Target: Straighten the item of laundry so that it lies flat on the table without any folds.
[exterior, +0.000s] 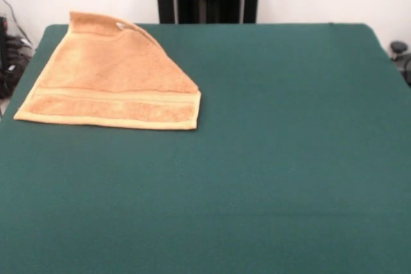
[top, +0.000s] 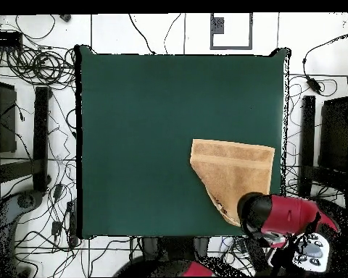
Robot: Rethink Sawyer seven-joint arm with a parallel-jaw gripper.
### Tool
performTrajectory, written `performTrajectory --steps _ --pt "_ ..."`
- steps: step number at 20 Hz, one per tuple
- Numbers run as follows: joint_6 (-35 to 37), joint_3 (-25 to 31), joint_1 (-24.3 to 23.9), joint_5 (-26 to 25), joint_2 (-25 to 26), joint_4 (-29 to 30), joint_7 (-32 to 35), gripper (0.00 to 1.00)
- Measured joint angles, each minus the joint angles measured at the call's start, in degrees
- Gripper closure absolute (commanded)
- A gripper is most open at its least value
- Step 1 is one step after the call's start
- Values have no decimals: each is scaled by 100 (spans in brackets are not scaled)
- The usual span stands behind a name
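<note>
No text, label, brand, number or sign can be read anywhere: the towel (exterior: 115, 78) at about ten o'clock on the tabletop (exterior: 270, 158) shows only a small pale tag near its far edge, too small to make out any writing.

One golden-orange terry hand towel (exterior: 112, 78) (top: 233, 172) is lying on one large table covered in dark green felt-like cloth (exterior: 270, 158) (top: 155, 130). One woven stripe band is running along the towel's long hem. One small white care tag (exterior: 121, 27) is showing on the towel. One red and black robot arm (top: 282, 216) is appearing in the overhead view.
</note>
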Motion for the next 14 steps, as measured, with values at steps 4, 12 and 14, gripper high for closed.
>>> performTrajectory --steps 4,12,14 --pt "142 416 -259 -119 -203 -249 -583 0" --pt "-149 1221 -888 -475 -428 -510 -1452 0" --pt "-351 1424 -1073 -552 -466 -547 -1621 0"
